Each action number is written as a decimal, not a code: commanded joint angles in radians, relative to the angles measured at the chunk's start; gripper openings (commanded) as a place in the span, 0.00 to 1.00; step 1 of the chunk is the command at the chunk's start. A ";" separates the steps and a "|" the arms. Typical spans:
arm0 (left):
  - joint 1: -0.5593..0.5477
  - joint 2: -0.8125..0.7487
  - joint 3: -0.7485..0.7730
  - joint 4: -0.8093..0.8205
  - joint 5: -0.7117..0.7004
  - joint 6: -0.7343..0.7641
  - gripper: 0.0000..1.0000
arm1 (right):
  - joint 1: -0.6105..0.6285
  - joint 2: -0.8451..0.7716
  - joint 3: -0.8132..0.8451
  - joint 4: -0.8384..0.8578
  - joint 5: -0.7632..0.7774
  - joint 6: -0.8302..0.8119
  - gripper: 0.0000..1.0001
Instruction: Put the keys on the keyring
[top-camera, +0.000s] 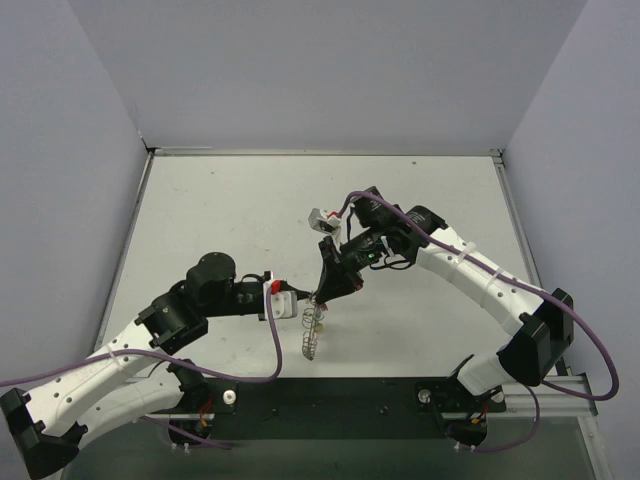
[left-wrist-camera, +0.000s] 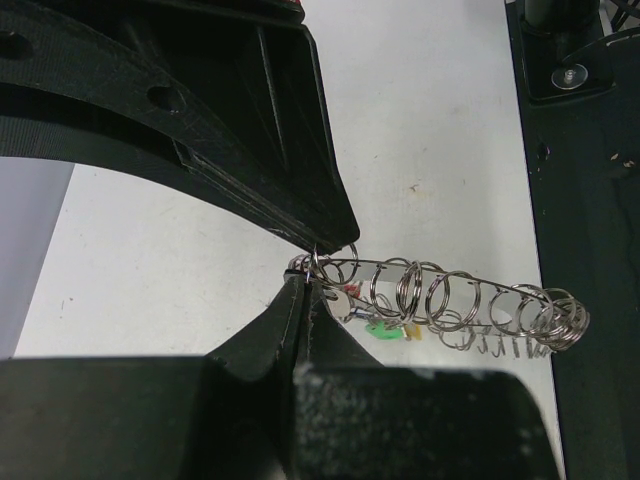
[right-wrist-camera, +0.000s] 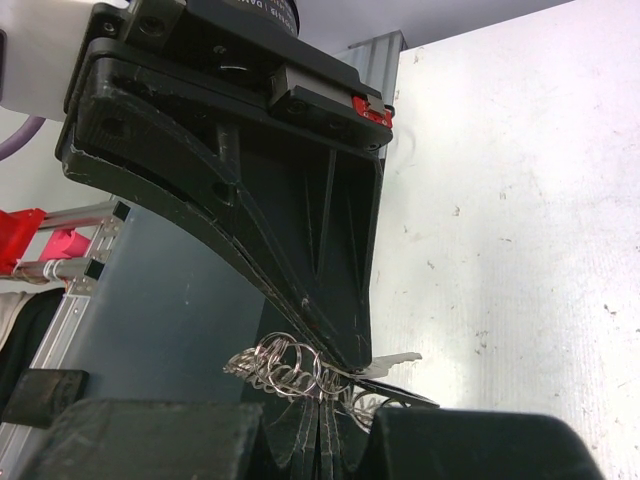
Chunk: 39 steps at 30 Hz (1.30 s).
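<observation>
The keyring (left-wrist-camera: 440, 297) is a long silvery wire loop strung with several small split rings, and it hangs down between the two arms (top-camera: 311, 335). Keys (left-wrist-camera: 380, 331) with green, yellow and red heads dangle under its near end. My left gripper (left-wrist-camera: 303, 275) is shut on that end of the keyring. My right gripper (top-camera: 325, 293) comes in from above, also shut, its tip (left-wrist-camera: 330, 240) touching the same end of the wire. In the right wrist view a silver key blade (right-wrist-camera: 395, 361) pokes out where the right gripper (right-wrist-camera: 325, 395) and left gripper (right-wrist-camera: 345, 345) meet, beside the rings (right-wrist-camera: 280, 365).
The black base rail (top-camera: 330, 395) runs along the table's near edge, just below the hanging keyring, and shows as a dark strip (left-wrist-camera: 585, 200) in the left wrist view. Pale walls enclose the white table (top-camera: 230, 210) on three sides. Purple cables loop off both arms.
</observation>
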 joint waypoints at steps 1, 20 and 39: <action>-0.004 0.003 0.035 0.039 0.021 -0.011 0.00 | -0.002 -0.035 0.041 0.023 -0.058 -0.034 0.00; -0.006 -0.004 0.025 0.039 0.043 -0.019 0.00 | -0.008 -0.039 0.038 0.035 -0.025 -0.025 0.00; -0.044 -0.011 -0.007 -0.003 -0.126 0.033 0.00 | -0.014 -0.078 0.020 0.080 -0.048 -0.003 0.00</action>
